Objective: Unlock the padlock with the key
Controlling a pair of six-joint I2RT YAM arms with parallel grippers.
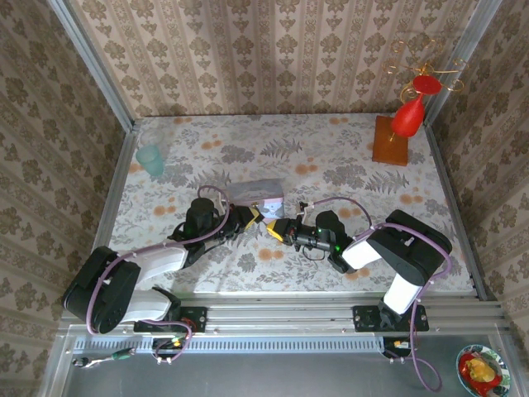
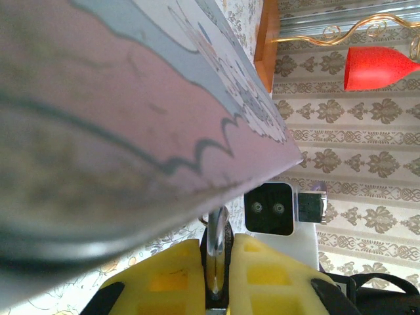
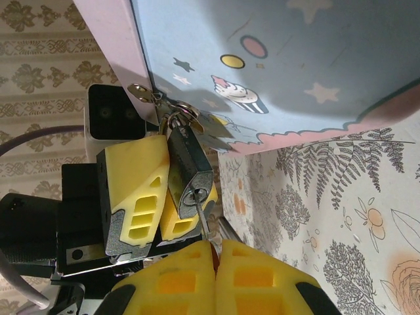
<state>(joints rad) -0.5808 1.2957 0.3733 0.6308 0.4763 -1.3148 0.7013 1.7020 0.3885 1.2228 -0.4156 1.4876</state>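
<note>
In the right wrist view the small dark padlock (image 3: 189,164) hangs from the clasp at the corner of the pale blue tin (image 3: 282,59). Its keyhole end faces my right gripper. My left gripper (image 3: 165,187) is shut on the padlock's body, yellow fingers (image 3: 134,190) either side. A thin silver key (image 3: 203,220) runs from the keyhole down into my right gripper (image 3: 215,244), which is shut on it. In the left wrist view the padlock (image 2: 217,252) stands edge-on between the left gripper's (image 2: 216,246) pads. From above, both grippers (image 1: 252,217) (image 1: 282,230) meet just in front of the tin (image 1: 258,195).
A teal cup (image 1: 151,159) stands at the back left. At the back right a wooden block (image 1: 390,141) carries a red ornament (image 1: 411,112) on gold wire. Patterned walls close in the floral table (image 1: 331,165) on three sides.
</note>
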